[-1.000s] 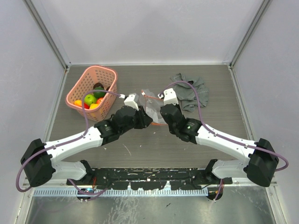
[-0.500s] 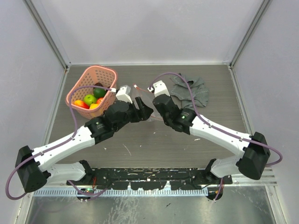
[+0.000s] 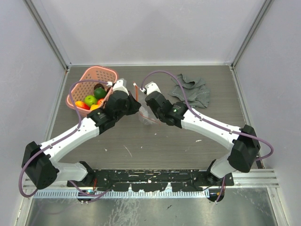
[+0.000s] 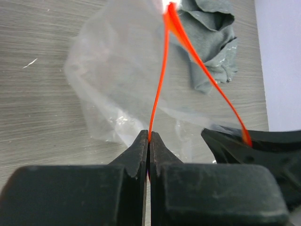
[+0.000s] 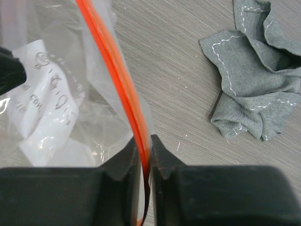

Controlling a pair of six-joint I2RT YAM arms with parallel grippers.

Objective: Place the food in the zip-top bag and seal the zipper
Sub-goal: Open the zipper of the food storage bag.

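1. While the food (image 3: 91, 100) lies heaped inside the pink lattice basket (image 3: 101, 69), the clear zip-top bag (image 3: 146, 115) is just to the right of that basket. None of the green, dark, orange and yellow pieces is in the bag.
2. The left gripper (image 4: 149, 139) reaches past the basket's right wall. Its two black fingers are pressed together on one lip of the red-orange zipper (image 4: 162, 80), with no gap showing beside the strip.
3. The right gripper (image 5: 146, 146) is a little farther from the basket, on the bag's other side. Its jaws pinch the other zipper lip, with the strip running up from between the fingertips.
4. In the left wrist view the two red lips meet at the far end and spread apart toward the grippers, so the mouth stands open in a narrow V.
5. The film below the mouth is crumpled, and a white printed label (image 5: 42, 113) shows through it.
6. A rumpled grey cloth (image 3: 190, 94) lies on the wood-grain tabletop (image 3: 164, 150), well beyond the bag from the basket and touching neither the bag nor a gripper.
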